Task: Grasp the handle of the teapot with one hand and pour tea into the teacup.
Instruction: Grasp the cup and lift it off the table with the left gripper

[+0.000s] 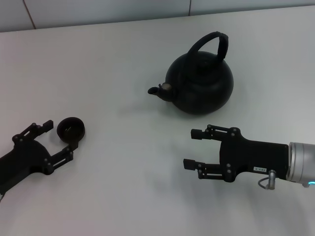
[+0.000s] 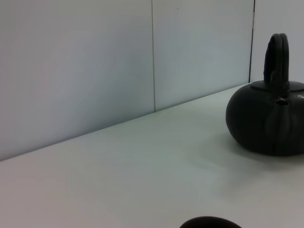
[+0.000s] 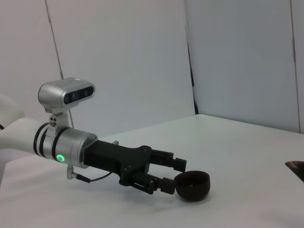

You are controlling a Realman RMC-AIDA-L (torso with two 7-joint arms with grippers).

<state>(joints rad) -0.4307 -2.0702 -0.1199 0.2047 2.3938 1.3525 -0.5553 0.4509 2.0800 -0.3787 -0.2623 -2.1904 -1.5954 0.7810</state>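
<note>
The matte-black teapot (image 1: 199,86) stands at the back right of the white table, its spout (image 1: 157,91) pointing toward my left and its arched handle (image 1: 211,42) upright. It also fills the side of the left wrist view, teapot (image 2: 266,123) and handle (image 2: 278,61). The small dark teacup (image 1: 71,129) sits at the front left. My left gripper (image 1: 59,138) is open, with the cup right at its fingertips; the right wrist view shows the same cup (image 3: 192,184) and gripper (image 3: 173,175). My right gripper (image 1: 192,147) is open and empty, in front of the teapot and apart from it.
The white table (image 1: 123,59) runs back to a pale wall (image 2: 95,61). Only the cup's rim (image 2: 209,222) shows at the edge of the left wrist view. A dark tip (image 3: 297,168) shows at the edge of the right wrist view.
</note>
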